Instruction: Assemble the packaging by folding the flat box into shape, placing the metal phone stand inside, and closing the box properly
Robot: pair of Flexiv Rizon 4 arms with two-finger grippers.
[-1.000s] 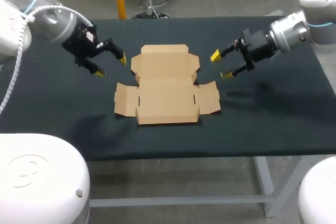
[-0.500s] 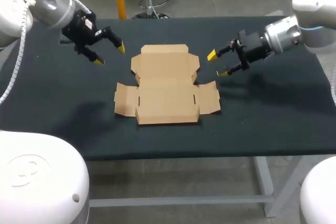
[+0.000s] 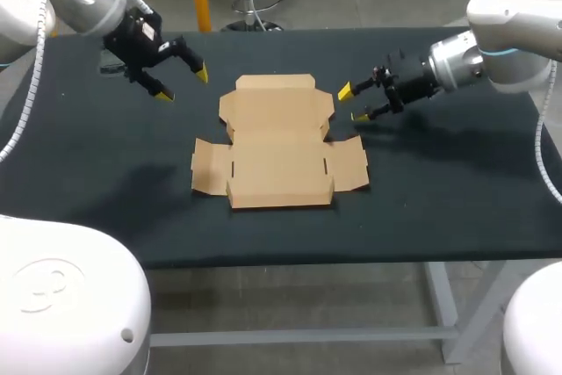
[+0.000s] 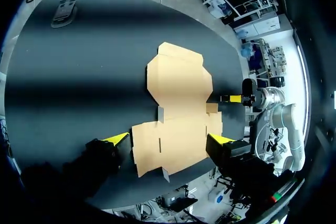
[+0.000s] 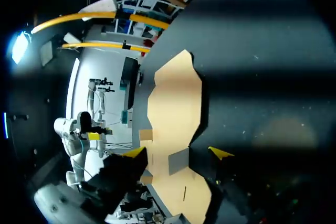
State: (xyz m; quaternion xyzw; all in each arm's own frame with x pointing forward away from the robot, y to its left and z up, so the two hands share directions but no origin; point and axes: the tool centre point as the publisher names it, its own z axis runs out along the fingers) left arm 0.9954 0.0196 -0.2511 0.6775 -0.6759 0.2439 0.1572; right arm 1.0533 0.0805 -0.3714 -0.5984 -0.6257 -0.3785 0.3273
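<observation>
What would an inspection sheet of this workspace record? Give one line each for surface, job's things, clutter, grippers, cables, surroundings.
surface: black table top, level.
job's things: flat brown cardboard box blank lying unfolded mid-table; grey metal phone stand near the far left corner.
clutter: nothing seen.
grippers: left gripper and right gripper both open, empty, either side of the blank.
cables: white ribbed hose along the left arm.
surroundings: grey floor, yellow post and a stool behind the table.

Black table (image 3: pixel 439 199) w/ flat cardboard box (image 3: pixel 277 142) mid, metal stand (image 4: pixel 64 13) nr far-left corner.

Flat unfolded cardboard box (image 3: pixel 277 147) mid-table
</observation>
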